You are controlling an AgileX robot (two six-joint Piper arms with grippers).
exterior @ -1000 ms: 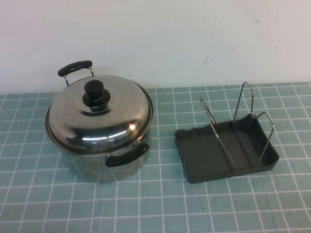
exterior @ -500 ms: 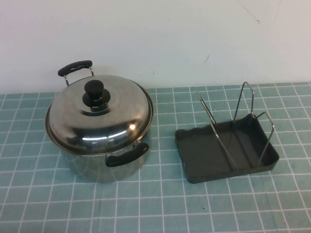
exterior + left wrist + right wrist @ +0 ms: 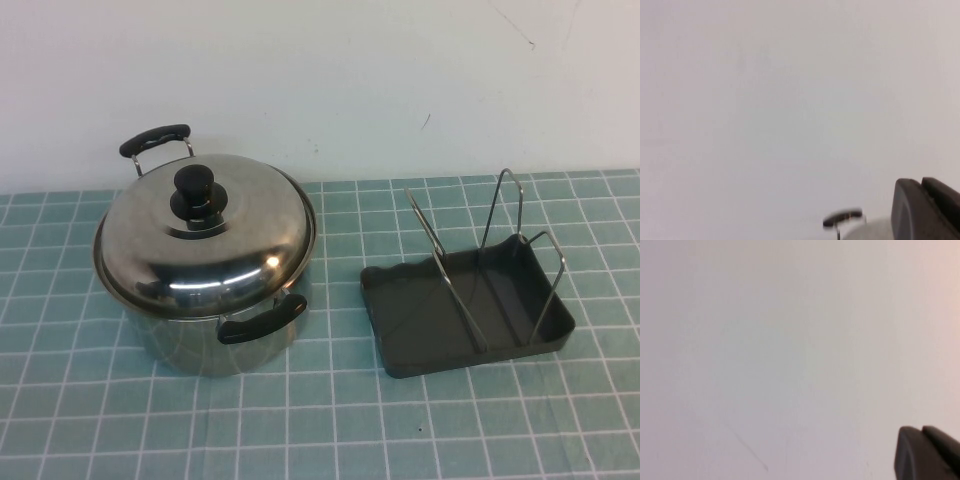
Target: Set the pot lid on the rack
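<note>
The lid (image 3: 215, 235) sits on the pot (image 3: 200, 335) at 9 o'clock; the rack (image 3: 468, 312) stands at 3 o'clock. The left gripper (image 3: 927, 210) and right gripper (image 3: 927, 452) face the wall, both closed and empty. The smooth knob (image 3: 197, 192) may slip.

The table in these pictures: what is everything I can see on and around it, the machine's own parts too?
pot lid: one, shiny steel with a black knob, sitting on the pot.
pot: one, steel with two black handles, left part of the table.
rack: one, dark grey tray with upright wire loops, right of the pot, nothing in it.
table cover: one, green with a white grid, under everything.
wall: one, off-white, behind the table.
left hand: one, black, only a corner showing in its own wrist view, raised and facing the wall.
right hand: one, black, likewise only a corner in its own wrist view.
</note>
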